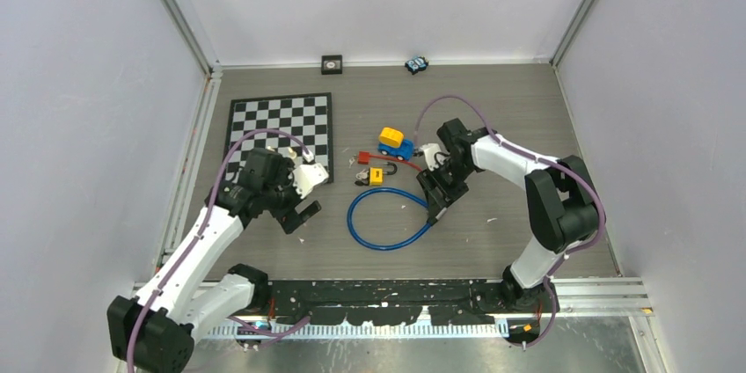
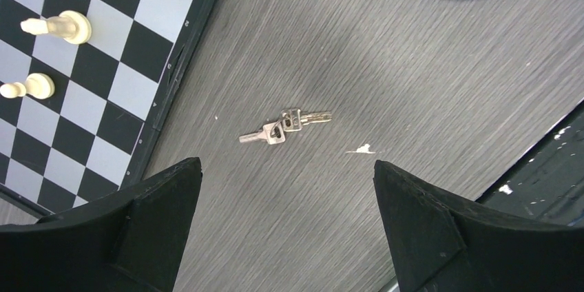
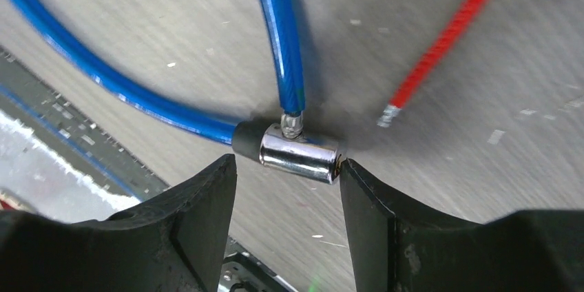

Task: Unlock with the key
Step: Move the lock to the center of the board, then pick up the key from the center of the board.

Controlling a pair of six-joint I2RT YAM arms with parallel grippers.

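The keys (image 2: 286,125), two small silver ones joined together, lay flat on the grey tabletop (image 1: 493,127), just beside the corner of the chessboard (image 2: 89,85). The left gripper (image 2: 286,167) hovered directly above them with its fingers (image 2: 138,223) spread wide and released, one on each side of the keys and touching nothing. Two white chess pieces (image 2: 58,27) lay on the board squares nearby.

The blue cable lock (image 1: 387,219) lay in a loop on the tabletop, between the two arms. Its chrome barrel (image 3: 299,156) rested at the right side of the loop, with a black sleeve at one end and the thin cable end entering from above. The right gripper (image 3: 286,164) was low over this barrel, with its fingers (image 3: 386,223) on both sides. One finger seemed to touch the bare end of the barrel and the other was just beside the black sleeve; if they really grasped it, I cannot tell.

A red cable (image 3: 447,34) lay near the barrel. Behind the loop stood a yellow padlock (image 1: 376,176) and a yellow and blue toy car (image 1: 395,142).
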